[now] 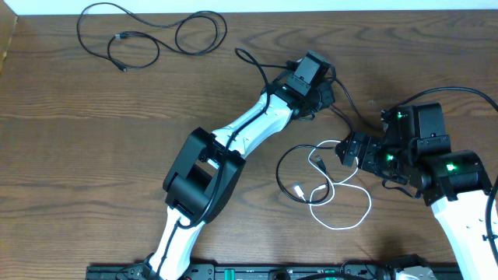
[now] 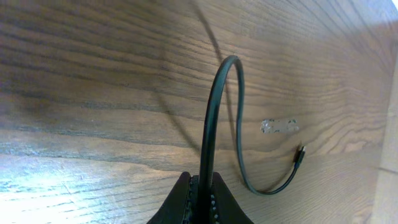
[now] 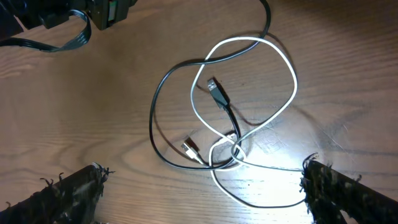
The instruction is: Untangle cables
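My left gripper (image 1: 323,93) (image 2: 203,199) is shut on a thin black cable (image 2: 214,106). That cable arcs up from the jaws and curls down to its plug end (image 2: 300,154) on the wood. In the overhead view the same black cable (image 1: 346,117) runs on to a tangle in front of my right gripper (image 1: 348,149). In the right wrist view the black cable (image 3: 153,124) and a white cable (image 3: 292,93) loop through each other. A black plug (image 3: 214,87) and a white plug (image 3: 191,149) lie inside the loops. My right gripper (image 3: 202,183) stands open above the tangle's far right edge, holding nothing.
A second black cable (image 1: 148,35) lies by itself in loose loops at the far left of the wooden table (image 1: 93,140). Thicker black arm cables (image 1: 459,89) arch over the right arm. The table's far edge (image 1: 249,11) runs just behind the left gripper.
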Available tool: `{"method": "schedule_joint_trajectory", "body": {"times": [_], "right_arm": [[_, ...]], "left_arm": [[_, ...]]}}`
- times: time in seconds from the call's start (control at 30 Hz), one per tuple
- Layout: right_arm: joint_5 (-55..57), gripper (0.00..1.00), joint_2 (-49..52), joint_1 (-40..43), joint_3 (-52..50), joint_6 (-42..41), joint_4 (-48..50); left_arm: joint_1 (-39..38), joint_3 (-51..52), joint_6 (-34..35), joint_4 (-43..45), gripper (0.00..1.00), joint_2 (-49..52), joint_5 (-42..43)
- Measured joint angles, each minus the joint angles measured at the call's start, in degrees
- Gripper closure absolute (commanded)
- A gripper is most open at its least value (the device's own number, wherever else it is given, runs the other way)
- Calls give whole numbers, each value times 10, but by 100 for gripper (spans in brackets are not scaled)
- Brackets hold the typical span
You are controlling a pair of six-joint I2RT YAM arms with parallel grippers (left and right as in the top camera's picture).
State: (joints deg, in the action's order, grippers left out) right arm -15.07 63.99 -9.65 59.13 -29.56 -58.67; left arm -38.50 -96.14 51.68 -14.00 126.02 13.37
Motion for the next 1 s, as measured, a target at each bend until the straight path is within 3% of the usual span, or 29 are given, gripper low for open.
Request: {"method": "schedule_joint_trajectory", "body": {"times": [0.2, 0.37, 0.5, 0.73, 1.0], "right_arm": [[0, 1, 0, 0, 0, 0, -1], [0, 1, 0, 0, 0, 0, 7], [0, 1, 0, 0, 0, 0, 10], [1, 1, 0, 0, 0, 0, 18], [-24, 1, 0, 0, 0, -2, 100]], "left_arm": [[7, 0, -103, -21, 93, -41, 0], [38, 0, -204, -44, 93, -151, 0], [75, 0, -242, -37, 93, -226, 0], [139, 0, -260, 6, 93, -318, 20], [129, 0, -230, 14, 93, -396, 93]]}}
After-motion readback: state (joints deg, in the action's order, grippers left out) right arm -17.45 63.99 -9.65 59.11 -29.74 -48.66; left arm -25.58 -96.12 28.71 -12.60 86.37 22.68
